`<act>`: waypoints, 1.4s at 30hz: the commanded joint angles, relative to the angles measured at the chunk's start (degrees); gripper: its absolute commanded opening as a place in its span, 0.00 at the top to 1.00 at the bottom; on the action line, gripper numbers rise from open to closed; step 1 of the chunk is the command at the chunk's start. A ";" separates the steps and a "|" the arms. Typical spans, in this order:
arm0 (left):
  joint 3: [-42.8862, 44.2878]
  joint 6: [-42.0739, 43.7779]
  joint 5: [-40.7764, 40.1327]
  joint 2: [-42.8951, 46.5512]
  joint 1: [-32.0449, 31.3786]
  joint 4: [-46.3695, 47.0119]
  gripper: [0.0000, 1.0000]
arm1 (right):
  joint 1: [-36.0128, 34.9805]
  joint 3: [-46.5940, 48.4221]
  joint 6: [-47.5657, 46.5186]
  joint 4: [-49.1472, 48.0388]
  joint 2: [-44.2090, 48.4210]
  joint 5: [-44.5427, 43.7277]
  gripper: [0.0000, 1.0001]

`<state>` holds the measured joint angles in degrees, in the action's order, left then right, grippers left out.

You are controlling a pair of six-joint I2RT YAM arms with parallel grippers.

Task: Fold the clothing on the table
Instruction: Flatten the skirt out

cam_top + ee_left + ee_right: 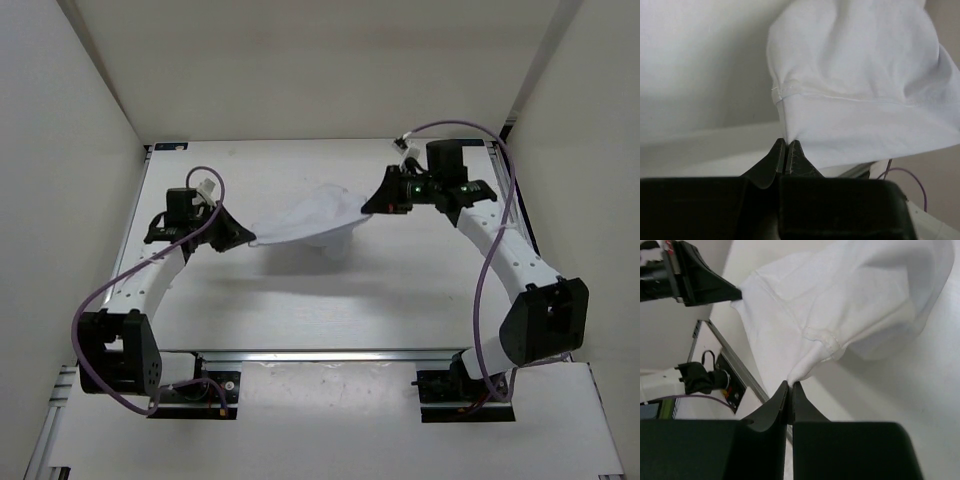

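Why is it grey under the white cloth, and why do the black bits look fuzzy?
Top view: the clothing is held up, so it casts a grey shadow on the table. Left wrist view: the black jaws sit near the lens and blur slightly; the hem looks sharper. Right wrist view: same blurred jaws, shadow under the cloth.

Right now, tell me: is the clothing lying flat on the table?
No, the clothing is bunched and strung between the left gripper and the right gripper, each shut on an edge of it.
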<state>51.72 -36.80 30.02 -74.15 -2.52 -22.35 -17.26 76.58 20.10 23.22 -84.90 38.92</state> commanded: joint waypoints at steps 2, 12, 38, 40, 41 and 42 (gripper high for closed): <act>-3.29 3.47 5.38 5.67 -3.79 -5.59 1.00 | -4.52 -5.90 -4.35 10.32 6.40 -6.64 1.00; 8.58 7.45 4.95 8.78 -3.99 -11.68 1.00 | -7.91 -16.18 1.25 2.64 22.68 -8.64 1.00; 28.94 -5.13 13.49 -15.69 5.43 6.61 1.00 | 10.84 8.66 -2.17 -7.31 -1.43 -6.67 1.00; 17.17 -4.60 12.53 -9.82 3.50 8.45 1.00 | 11.63 -1.63 -1.03 -7.23 2.54 -4.04 1.00; 9.87 -4.51 11.91 -8.66 1.06 9.16 1.00 | 11.63 -8.39 -0.24 -6.97 5.16 -2.63 1.00; 6.41 -3.99 10.42 -5.86 -0.97 8.73 1.00 | 11.20 -11.85 -0.15 -6.70 7.80 -2.10 1.00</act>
<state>69.91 -42.41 44.16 -82.50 -0.45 -11.68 -7.77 75.22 19.25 14.00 -79.40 35.68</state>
